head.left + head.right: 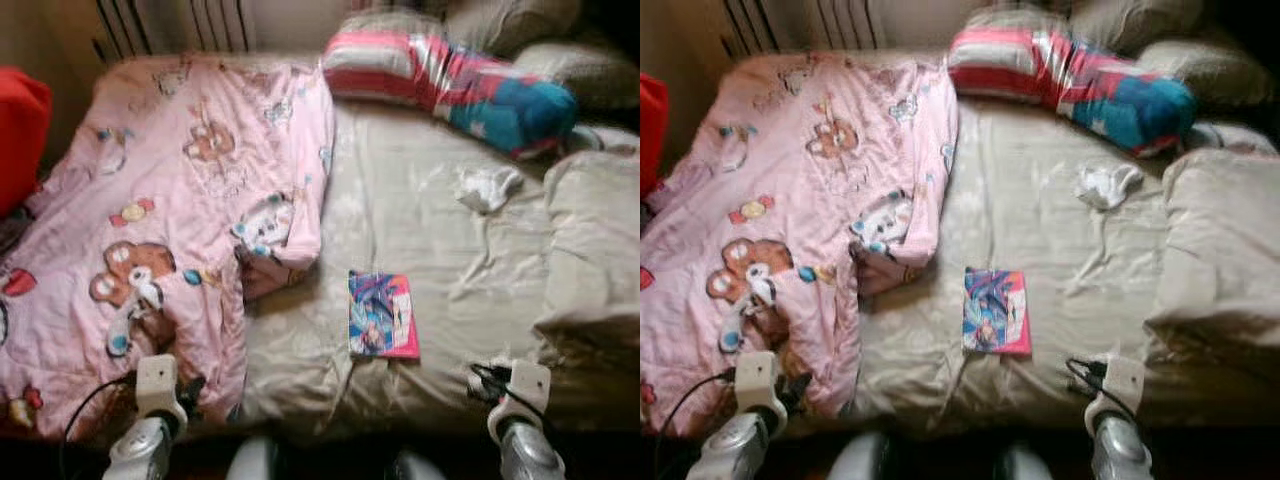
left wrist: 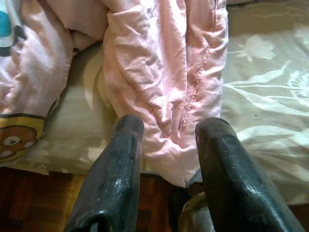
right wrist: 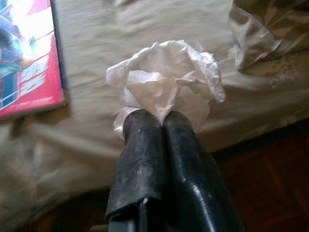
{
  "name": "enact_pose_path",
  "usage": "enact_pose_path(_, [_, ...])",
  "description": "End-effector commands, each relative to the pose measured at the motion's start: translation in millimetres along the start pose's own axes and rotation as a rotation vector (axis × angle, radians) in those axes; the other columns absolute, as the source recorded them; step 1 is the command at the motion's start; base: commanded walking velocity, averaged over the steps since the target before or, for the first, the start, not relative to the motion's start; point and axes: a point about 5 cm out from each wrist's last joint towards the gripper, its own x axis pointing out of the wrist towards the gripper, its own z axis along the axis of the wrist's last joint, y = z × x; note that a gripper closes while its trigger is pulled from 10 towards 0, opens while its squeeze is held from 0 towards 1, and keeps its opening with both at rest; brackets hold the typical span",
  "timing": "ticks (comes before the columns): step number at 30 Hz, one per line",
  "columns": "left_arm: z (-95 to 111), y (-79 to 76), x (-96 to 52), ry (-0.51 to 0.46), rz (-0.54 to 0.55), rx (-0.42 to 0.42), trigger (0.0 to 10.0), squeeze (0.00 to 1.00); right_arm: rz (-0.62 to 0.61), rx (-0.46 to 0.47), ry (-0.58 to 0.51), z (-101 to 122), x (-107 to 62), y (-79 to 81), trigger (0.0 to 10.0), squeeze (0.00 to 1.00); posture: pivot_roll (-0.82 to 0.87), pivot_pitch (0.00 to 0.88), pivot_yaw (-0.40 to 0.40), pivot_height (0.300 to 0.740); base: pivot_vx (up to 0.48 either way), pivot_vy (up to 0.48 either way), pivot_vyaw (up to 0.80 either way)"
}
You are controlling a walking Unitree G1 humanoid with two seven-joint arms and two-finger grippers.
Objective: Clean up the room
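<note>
From up at the robot's head, the two eye views look forward and steeply down over the bed (image 1: 420,230), sharing almost the same spread from the pink blanket (image 1: 170,220) across to the book (image 1: 383,315), the right eye's picture shifted slightly sideways. The left wrist view sits close above the near bed edge, looking along its parted fingers (image 2: 116,169) at the blanket's hem. The right wrist view, equally close, looks along its pressed-together fingers (image 3: 145,159) past a crumpled tissue (image 3: 169,82) toward that same book.
</note>
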Motion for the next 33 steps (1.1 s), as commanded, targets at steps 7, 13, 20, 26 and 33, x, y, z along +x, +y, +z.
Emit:
enact_pose_path(7, [-34.1,-3.9,-5.9,0.179,-0.030,0.059,10.0,0.00,-0.005,-0.027,0.198,-43.9,-13.5,-2.4,10.0,0.00,0.01,0.000,-0.003,0.740,0.000,0.000,0.00])
enact_pose_path(13, [-56.1,0.1,-14.4,0.292,-0.003,0.101,10.0,0.00,-0.022,-0.007,0.267,-60.2,-20.6,-5.6,10.0,0.00,-0.01,0.000,0.009,0.740,0.000,0.000,0.00])
enact_pose_path(20, [-62.8,0.6,-17.3,0.331,-0.008,0.110,10.0,0.00,-0.001,-0.007,0.319,-72.2,-26.3,-5.1,10.0,0.00,-0.01,0.000,0.016,0.740,0.000,0.000,0.00])
enact_pose_path(26, [-66.7,-0.4,-19.1,0.331,-0.002,0.095,10.0,0.00,0.005,-0.024,0.346,-80.2,-30.6,-5.6,10.0,0.00,0.00,0.000,0.017,0.740,0.000,0.000,0.00])
enact_pose_path(33, [-79.5,0.7,-26.5,0.360,0.006,0.087,10.0,0.00,0.015,-0.025,0.345,-80.1,-30.3,-2.8,10.0,0.00,0.00,0.000,0.022,0.740,0.000,0.000,0.00])
